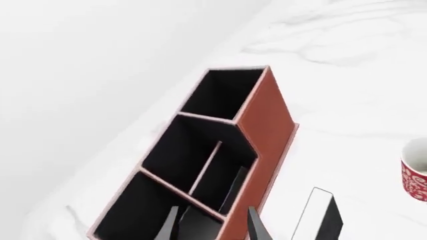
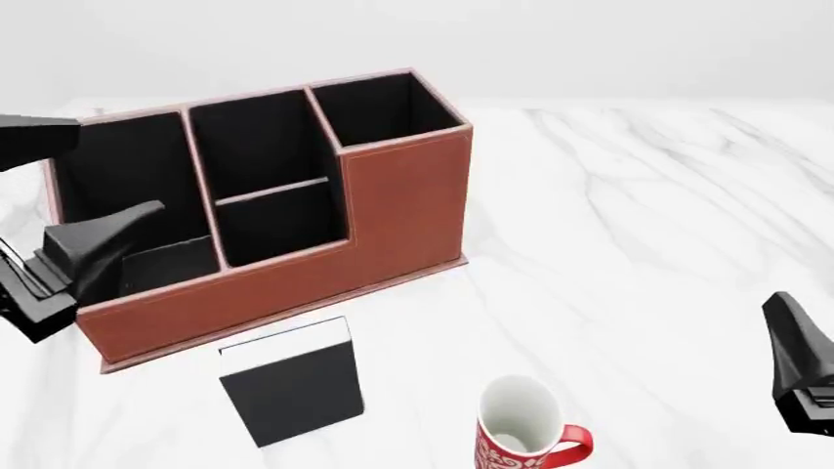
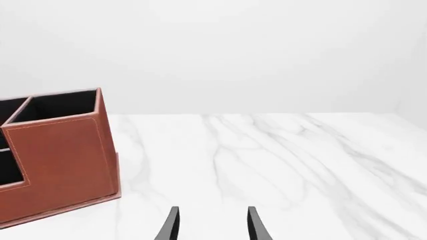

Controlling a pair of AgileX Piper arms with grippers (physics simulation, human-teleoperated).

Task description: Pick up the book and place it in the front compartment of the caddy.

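The book is thin and black with a white page edge on its top. It stands upright on the table just in front of the caddy and also shows in the left wrist view. The caddy is reddish-brown with black lining and stepped walls, and shows in the left wrist view and the right wrist view. My left gripper is open and empty, above the caddy's left end; its fingertips straddle the front wall. My right gripper is open and empty, low at the right, far from the book.
A white mug with a red pattern stands on the marble table to the right of the book, and shows in the left wrist view. A dull grey flat patch lies at the bottom of the caddy's left compartment.
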